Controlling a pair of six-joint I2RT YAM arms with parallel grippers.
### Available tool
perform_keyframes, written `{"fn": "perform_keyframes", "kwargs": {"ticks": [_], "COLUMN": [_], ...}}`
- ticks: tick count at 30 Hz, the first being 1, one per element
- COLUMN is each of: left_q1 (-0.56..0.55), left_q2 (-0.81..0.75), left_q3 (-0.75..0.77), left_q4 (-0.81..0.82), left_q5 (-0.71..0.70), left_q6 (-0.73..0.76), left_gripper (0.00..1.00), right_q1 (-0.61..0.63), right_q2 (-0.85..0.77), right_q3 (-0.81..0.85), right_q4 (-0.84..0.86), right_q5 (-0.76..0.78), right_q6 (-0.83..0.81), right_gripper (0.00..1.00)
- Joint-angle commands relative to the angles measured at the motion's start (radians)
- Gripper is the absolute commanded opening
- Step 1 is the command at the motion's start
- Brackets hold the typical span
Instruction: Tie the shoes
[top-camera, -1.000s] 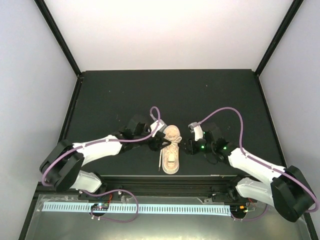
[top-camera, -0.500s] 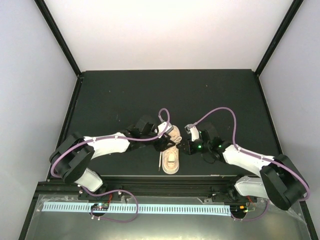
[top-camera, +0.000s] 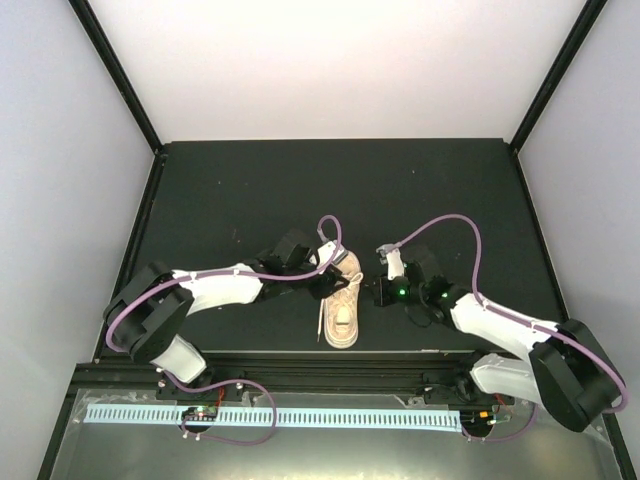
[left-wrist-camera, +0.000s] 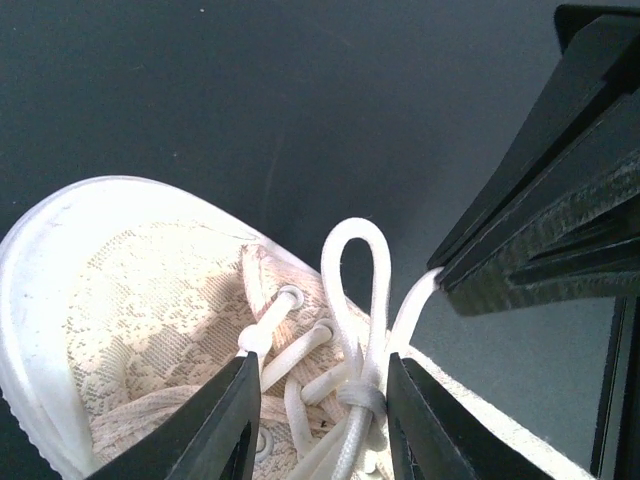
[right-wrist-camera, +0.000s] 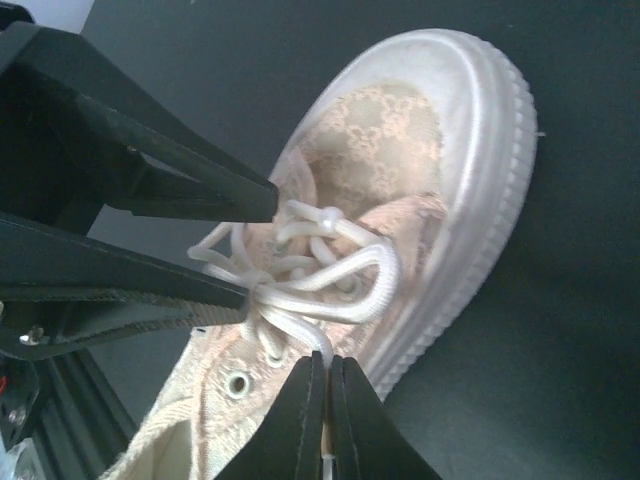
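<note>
Top external: the sneaker is lying on the black table by the near edge, toe pointing away, between my left claw and my right claw. Its mouth is holding only its insole; no other container is showing.

Left wrist: my left fingers are standing apart, straddling an upright loop of the laces above a small knot, gripping nothing. A strand is running into my right claw's tip just beside it.

Right wrist: my right fingers are pressing together, clamping that strand below the knot.

I am judging the risks. Pulling right before my left claw bites would collapse the loop or loosen the knot. A hard tug would drag the light sneaker.
</note>
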Motion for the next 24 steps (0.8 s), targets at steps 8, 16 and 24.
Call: {"fn": "perform_keyframes", "kwargs": {"ticks": [8, 16, 24], "left_q1": [-0.003, 0.026, 0.071], "left_q2": [-0.025, -0.149, -0.234], "left_q3": [0.012, -0.067, -0.259], "left_q4": [0.052, 0.061, 0.219], "left_q5": [-0.048, -0.118, -0.03], "left_q6": [-0.049, -0.2, -0.523], "left_gripper": [0.36, 0.48, 0.63], "right_q1": [-0.03, -0.05, -0.053], "right_q2": [-0.083, -0.092, -0.21], "right_q3": [-0.091, -0.119, -0.071], "right_q4": [-0.076, -0.104, -0.144], "right_q5": [0.122, 0.118, 0.136], "right_q6": [0.07, 0.097, 0.114], "right_gripper": [0.02, 0.03, 0.78]}}
